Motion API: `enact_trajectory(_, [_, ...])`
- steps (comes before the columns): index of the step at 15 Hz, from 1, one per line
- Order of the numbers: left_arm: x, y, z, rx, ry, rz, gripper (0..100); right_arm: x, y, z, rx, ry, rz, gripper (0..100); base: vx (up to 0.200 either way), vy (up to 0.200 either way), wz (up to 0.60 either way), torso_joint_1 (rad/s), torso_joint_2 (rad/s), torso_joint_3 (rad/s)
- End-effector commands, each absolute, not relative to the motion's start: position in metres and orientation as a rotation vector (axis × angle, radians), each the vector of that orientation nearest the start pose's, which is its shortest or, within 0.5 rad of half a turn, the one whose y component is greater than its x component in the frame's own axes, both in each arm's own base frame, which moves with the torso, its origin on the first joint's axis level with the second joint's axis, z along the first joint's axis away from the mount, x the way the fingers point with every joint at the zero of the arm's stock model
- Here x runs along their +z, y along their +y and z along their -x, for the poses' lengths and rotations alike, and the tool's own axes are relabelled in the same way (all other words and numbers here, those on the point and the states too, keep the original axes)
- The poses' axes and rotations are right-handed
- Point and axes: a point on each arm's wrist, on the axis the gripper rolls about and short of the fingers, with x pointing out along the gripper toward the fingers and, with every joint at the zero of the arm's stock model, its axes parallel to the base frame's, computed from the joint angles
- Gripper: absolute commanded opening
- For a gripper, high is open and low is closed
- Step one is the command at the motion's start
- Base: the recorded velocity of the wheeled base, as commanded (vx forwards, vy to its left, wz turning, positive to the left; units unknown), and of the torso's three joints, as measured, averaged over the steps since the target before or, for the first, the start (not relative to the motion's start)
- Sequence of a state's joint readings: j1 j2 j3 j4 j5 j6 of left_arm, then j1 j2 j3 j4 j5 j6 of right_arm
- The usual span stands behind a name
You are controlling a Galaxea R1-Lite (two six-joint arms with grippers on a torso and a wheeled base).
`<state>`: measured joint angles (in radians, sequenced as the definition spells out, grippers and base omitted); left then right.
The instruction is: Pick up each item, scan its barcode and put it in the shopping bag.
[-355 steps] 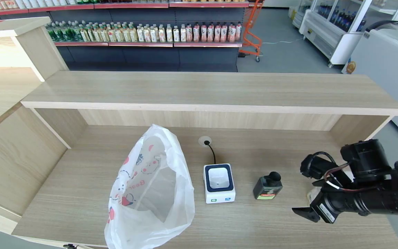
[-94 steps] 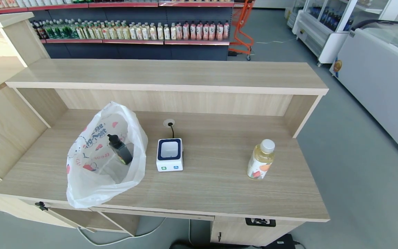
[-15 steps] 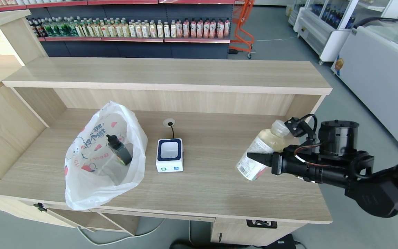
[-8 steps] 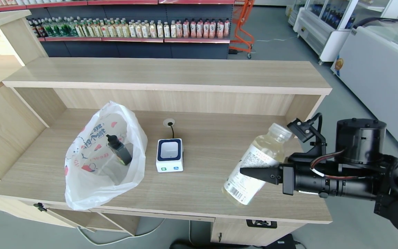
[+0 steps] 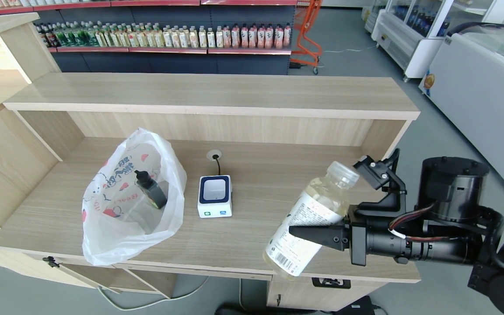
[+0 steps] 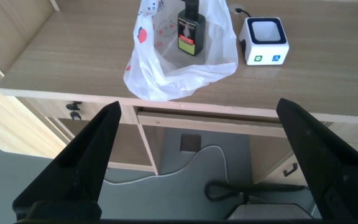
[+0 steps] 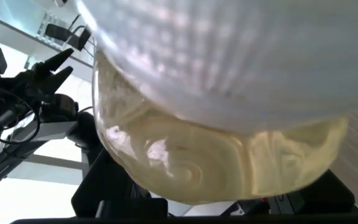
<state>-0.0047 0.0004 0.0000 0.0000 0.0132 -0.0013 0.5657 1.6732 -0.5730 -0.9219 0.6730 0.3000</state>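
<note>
My right gripper (image 5: pixel 309 228) is shut on a clear bottle (image 5: pixel 317 210) of pale yellow drink with a white label. The bottle hangs tilted over the counter's front right edge, cap up and away, its barcode (image 5: pixel 285 261) at the low end. In the right wrist view the bottle (image 7: pixel 216 155) is pressed close. The white scanner (image 5: pixel 215 196) sits mid-counter. Left of it the shopping bag (image 5: pixel 116 227) stands open with a dark bottle (image 5: pixel 151 189) inside. My left gripper (image 6: pixel 197 180) is open, raised in front of the counter, facing the shopping bag (image 6: pixel 166 68), the dark bottle (image 6: pixel 190 28) and the scanner (image 6: pixel 265 40).
The wooden counter (image 5: pixel 243 236) has a raised back ledge (image 5: pixel 212 94) and side walls. A cable hole (image 5: pixel 214 154) lies behind the scanner. A white freezer (image 5: pixel 475 87) stands at the right. Bare counter lies between the scanner and the held bottle.
Over the last second my right gripper has carried the bottle left and toward the counter's front edge, tilting it further. Before that, the dark bottle went from the counter into the bag.
</note>
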Motion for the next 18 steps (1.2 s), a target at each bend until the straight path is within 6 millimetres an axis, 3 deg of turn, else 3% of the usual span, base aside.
enact_trajectory(1, [0.075,0.0,0.023,0.009,0.0,0.002,100,0.154,0.165,-0.223,1.212,0.39,-0.268,0,0.0,0.0,0.0,0.0,0.0,0.0])
enact_trajectory(13, [0.075,0.0,0.023,0.009,0.0,0.002,100,0.157,0.166,-0.222,1.214,0.355,-0.239,0,0.0,0.0,0.0,0.0,0.0,0.0])
enact_trajectory(15, [0.075,0.0,0.023,0.009,0.0,0.002,100,0.164,0.132,-0.224,1.01,0.202,-0.087,0,0.0,0.0,0.0,0.0,0.0,0.0])
enact_trajectory(18, [0.075,0.0,0.023,0.009,0.0,0.002,100,0.174,0.052,-0.224,0.653,0.041,0.251,0,0.0,0.0,0.0,0.0,0.0,0.0])
